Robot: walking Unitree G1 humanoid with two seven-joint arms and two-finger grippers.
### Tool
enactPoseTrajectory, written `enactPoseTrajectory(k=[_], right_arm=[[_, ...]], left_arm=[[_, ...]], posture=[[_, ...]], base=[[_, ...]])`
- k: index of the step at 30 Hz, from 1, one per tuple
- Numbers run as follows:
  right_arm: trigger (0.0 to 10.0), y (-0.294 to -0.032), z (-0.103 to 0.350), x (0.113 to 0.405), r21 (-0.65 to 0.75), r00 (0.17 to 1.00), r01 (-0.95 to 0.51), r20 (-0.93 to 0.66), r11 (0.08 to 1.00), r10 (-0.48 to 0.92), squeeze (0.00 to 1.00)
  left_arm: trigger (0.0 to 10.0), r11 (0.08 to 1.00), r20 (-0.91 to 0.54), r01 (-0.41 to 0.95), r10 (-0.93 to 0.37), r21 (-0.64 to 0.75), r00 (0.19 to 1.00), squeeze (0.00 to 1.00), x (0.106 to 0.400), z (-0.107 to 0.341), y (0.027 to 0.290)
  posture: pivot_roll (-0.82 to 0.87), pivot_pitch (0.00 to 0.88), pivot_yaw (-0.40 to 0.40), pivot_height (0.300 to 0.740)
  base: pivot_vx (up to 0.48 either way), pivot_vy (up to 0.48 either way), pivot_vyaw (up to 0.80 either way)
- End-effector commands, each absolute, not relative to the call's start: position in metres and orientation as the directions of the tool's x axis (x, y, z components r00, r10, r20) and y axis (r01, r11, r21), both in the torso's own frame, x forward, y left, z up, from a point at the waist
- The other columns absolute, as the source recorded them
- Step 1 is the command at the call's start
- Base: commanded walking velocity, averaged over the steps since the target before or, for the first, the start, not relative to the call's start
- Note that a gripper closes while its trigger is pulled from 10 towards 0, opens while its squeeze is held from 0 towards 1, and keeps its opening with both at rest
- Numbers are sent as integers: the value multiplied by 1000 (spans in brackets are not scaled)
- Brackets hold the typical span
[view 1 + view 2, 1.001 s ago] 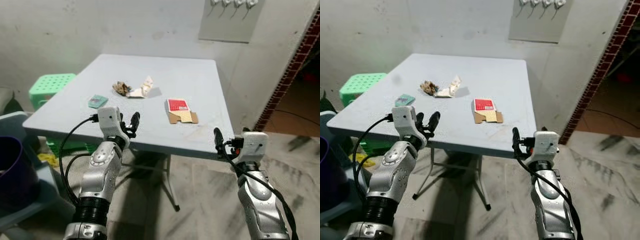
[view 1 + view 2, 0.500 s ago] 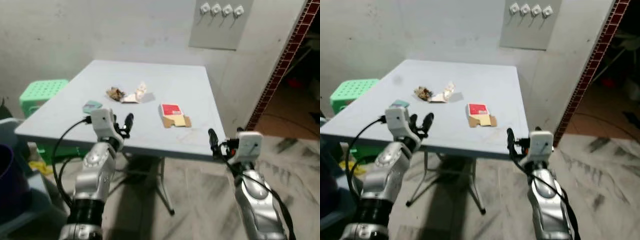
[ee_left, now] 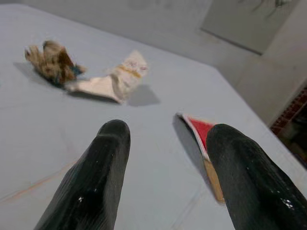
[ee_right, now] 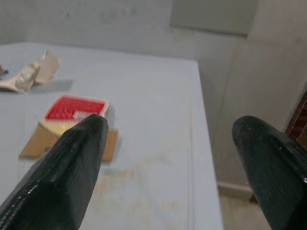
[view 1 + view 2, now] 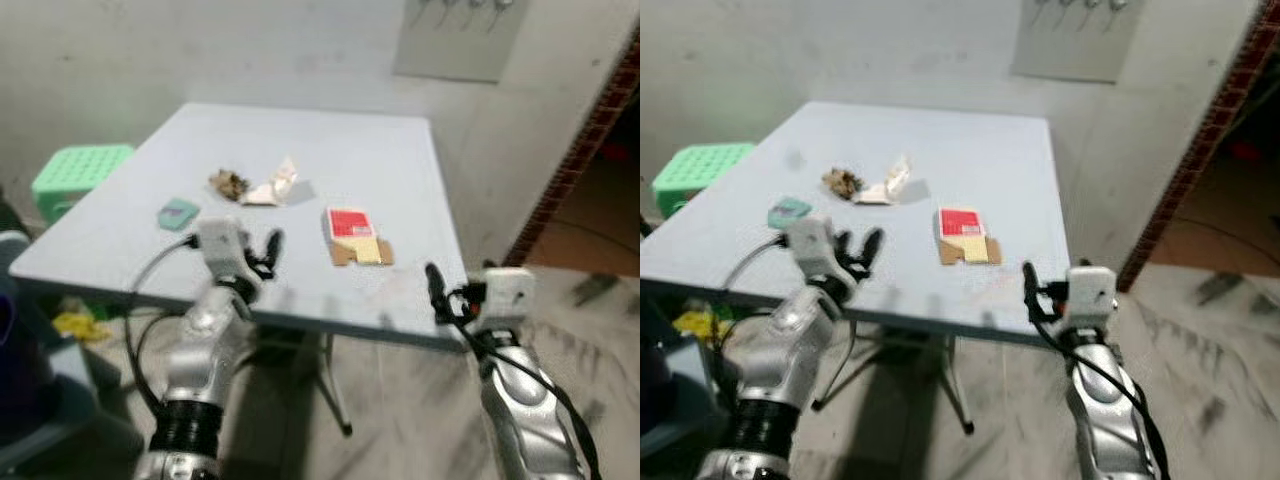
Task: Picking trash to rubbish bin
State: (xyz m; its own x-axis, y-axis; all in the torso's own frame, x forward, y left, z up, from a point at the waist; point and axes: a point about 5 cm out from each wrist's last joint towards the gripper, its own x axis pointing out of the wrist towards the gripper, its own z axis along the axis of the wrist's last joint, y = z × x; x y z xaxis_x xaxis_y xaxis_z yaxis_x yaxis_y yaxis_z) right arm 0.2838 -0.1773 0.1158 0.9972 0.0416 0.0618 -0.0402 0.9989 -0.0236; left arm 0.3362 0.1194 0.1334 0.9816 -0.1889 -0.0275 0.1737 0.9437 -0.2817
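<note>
Four pieces of trash lie on the pale blue table (image 5: 400, 170). A flattened red and brown carton (image 5: 356, 236) is nearest to the front edge, a little toward the right side. A crumpled white paper (image 5: 272, 188) lies further back, around the middle of the table, and a small brown crumpled scrap (image 5: 229, 182) is just beside it on the left; whether the two touch cannot be told from the blurred head views. A small green wrapper (image 5: 177, 213) lies apart from them, close to the left edge.

The left gripper (image 5: 258, 255) is held over the front edge of the table, on the left of the carton, and points at the trash. In its wrist view its two black fingers (image 3: 93, 182) stand apart, with nothing between them, and the white paper (image 3: 117, 80), the brown scrap (image 3: 50, 62) and one corner of the carton (image 3: 201, 136) are ahead of them on the table surface.

The right gripper (image 5: 436, 296) is at the front right corner of the table, above the height of the edge. Its fingers (image 4: 64, 170) are also spread wide and hold nothing; the carton (image 4: 72, 122) lies on the table beyond one of them.

A green plastic stool (image 5: 75, 175) stands on the floor by the left side of the table. A dark purple container (image 5: 8, 350), cut by the picture border, is low at the left.
</note>
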Motion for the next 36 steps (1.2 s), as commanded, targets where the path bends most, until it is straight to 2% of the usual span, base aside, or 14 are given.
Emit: enactPoseTrajectory(k=[1,26,36], right_arm=[[10000,-172,122,285,-14,995,-61,82,998,62,0],[10000,-168,121,284,-12,993,-89,71,996,90,0],[10000,-166,121,283,-21,988,-138,70,990,139,0]], left_arm=[[10000,947,-13,164,-174,-275,985,0,337,138,126],[10000,954,-17,143,-153,-263,988,0,336,138,125],[10000,944,-10,180,-190,-277,982,0,334,139,124]], posture=[[-55,0,-25,740],[-53,0,-27,740],[-50,0,-30,740]], base=[[259,0,0],[19,0,0],[0,0,0]])
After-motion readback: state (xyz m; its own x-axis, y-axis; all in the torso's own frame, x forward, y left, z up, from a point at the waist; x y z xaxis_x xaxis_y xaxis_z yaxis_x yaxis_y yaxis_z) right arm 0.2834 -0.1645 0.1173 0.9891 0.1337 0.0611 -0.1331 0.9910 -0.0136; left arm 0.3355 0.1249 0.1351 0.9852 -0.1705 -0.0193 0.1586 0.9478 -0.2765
